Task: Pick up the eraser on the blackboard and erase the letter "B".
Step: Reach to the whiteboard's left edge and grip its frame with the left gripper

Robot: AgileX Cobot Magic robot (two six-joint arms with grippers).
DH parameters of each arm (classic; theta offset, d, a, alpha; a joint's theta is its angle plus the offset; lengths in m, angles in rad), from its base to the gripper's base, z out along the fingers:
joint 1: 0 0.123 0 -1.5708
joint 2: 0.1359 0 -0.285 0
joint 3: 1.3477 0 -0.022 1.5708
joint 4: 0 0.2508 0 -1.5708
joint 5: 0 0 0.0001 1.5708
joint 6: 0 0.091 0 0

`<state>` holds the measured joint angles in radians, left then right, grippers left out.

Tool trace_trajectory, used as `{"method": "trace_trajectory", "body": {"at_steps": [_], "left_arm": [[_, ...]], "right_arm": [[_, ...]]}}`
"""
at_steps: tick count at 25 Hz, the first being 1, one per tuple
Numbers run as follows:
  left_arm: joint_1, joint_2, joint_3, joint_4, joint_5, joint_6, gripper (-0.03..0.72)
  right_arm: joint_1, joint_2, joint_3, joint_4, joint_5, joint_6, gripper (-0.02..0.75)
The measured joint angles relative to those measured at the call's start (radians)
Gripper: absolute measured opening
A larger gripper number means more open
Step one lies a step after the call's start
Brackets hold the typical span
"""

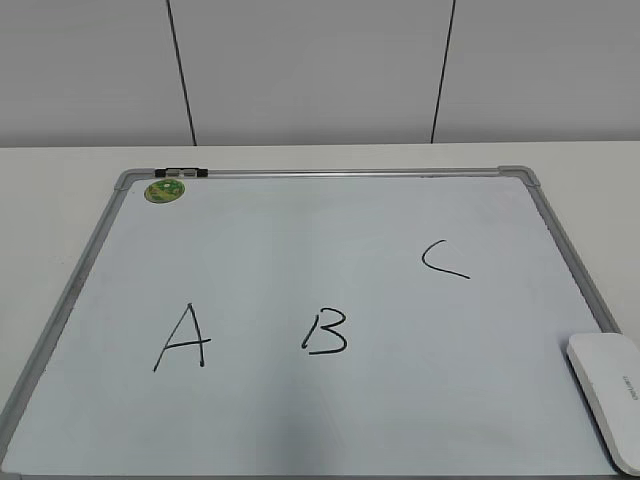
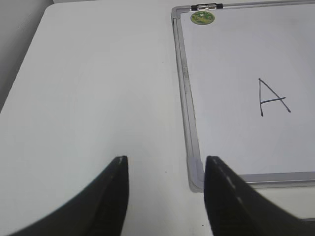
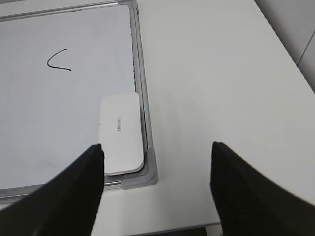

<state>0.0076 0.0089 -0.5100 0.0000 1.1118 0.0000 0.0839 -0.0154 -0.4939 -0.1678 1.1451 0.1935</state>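
The blackboard is a white board with a grey frame, lying flat on the table. The black letter "B" is drawn near its front middle, between an "A" and a "C". The white eraser lies on the board's front right corner, also seen in the right wrist view. My right gripper is open and empty, held above the table just right of that corner. My left gripper is open and empty above the table beside the board's front left corner. Neither gripper shows in the exterior view.
A round green sticker sits at the board's far left corner, by a black clip on the frame. The white table extends left of the board and also right of it. A grey panelled wall stands behind.
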Motion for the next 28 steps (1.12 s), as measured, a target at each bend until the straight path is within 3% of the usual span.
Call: {"method": "trace_trajectory", "body": {"at_steps": [12,16,28], "left_arm": [[0.000,0.000,0.000,0.000,-0.002,0.000,0.347],[0.000,0.024,-0.032,0.000,-0.078,0.000,0.347],[0.000,0.554,-0.162,-0.057,-0.281,0.000,0.347]], "right_arm": [[0.000,0.000,0.000,0.000,0.000,0.000,0.501],[0.000,0.000,0.000,0.000,0.000,0.000,0.501],[0.000,0.000,0.000,0.000,0.000,0.000,0.501]]}}
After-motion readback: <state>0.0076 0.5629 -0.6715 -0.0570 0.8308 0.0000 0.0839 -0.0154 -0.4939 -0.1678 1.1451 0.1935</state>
